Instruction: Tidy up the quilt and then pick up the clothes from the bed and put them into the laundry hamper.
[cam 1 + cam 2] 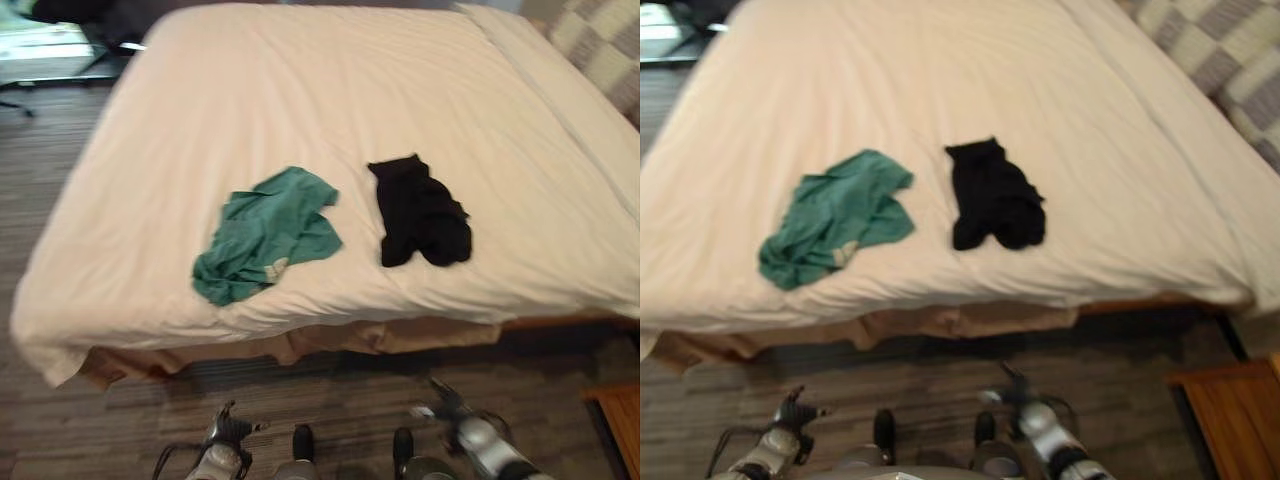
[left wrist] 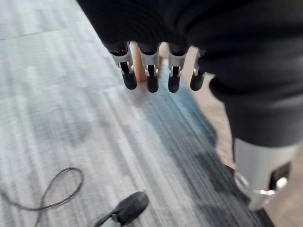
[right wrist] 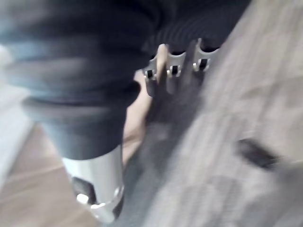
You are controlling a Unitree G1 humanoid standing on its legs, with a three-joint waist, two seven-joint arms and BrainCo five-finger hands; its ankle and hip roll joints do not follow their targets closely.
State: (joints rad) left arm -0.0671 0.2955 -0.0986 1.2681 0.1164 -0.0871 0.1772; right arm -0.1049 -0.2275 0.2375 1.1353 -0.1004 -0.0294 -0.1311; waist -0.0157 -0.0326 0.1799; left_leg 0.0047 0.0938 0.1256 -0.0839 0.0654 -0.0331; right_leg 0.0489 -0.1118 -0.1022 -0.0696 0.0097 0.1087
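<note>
Here both robot hands hang low over the grey-brown plank floor, left robot hand [image 2: 156, 71] and right robot hand [image 3: 177, 64], fingers straight, holding nothing. Ahead of them, the crumpled green cloth garment [image 1: 265, 235] and the crumpled black cloth garment [image 1: 420, 212] lie apart on the smooth cream quilt [image 1: 330, 90].

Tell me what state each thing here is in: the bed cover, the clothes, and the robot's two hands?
Quilt: spread flat over the bed, lightly wrinkled.
Green garment: crumpled on the quilt near the bed's front edge.
Black garment: bunched on the quilt, apart from the green one.
Left hand: open, empty, over the floor.
Right hand: open, empty, over the floor.
</note>
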